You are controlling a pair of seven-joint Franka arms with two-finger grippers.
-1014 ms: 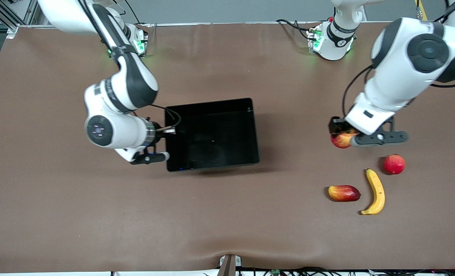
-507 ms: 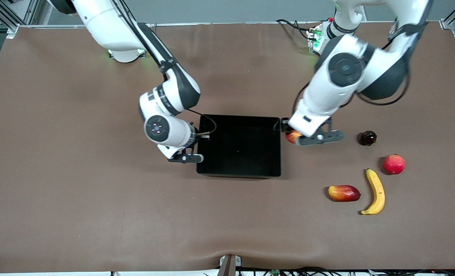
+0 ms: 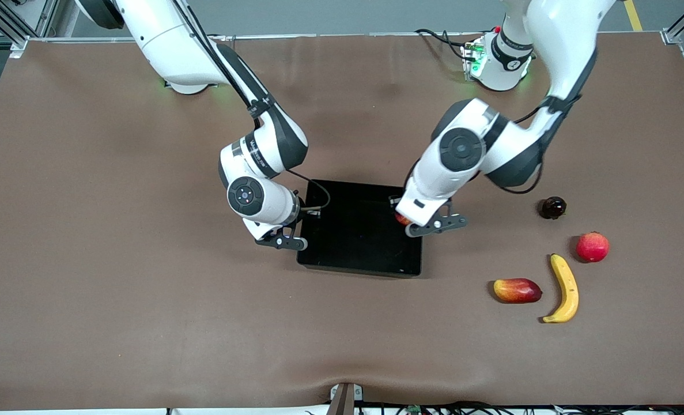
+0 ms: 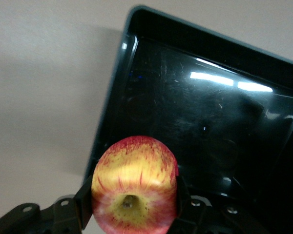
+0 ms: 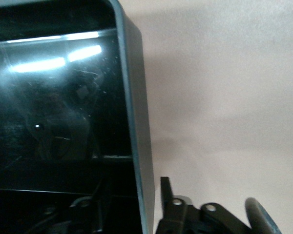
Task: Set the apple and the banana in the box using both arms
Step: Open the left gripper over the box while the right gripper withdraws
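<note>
The left gripper (image 3: 404, 220) is closed on the apple (image 4: 135, 184), held over the box (image 3: 358, 262) edge. The box wall is being released by the right gripper (image 3: 302, 222). The banana (image 3: 565, 288) lies toward the left arm's end.

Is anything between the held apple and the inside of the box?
Nothing visible. The left gripper holds the apple over the box, at its wall toward the left arm's end, and the floor below looks bare. The right gripper is releasing the box's wall at the right arm's end, away from the apple.
</note>
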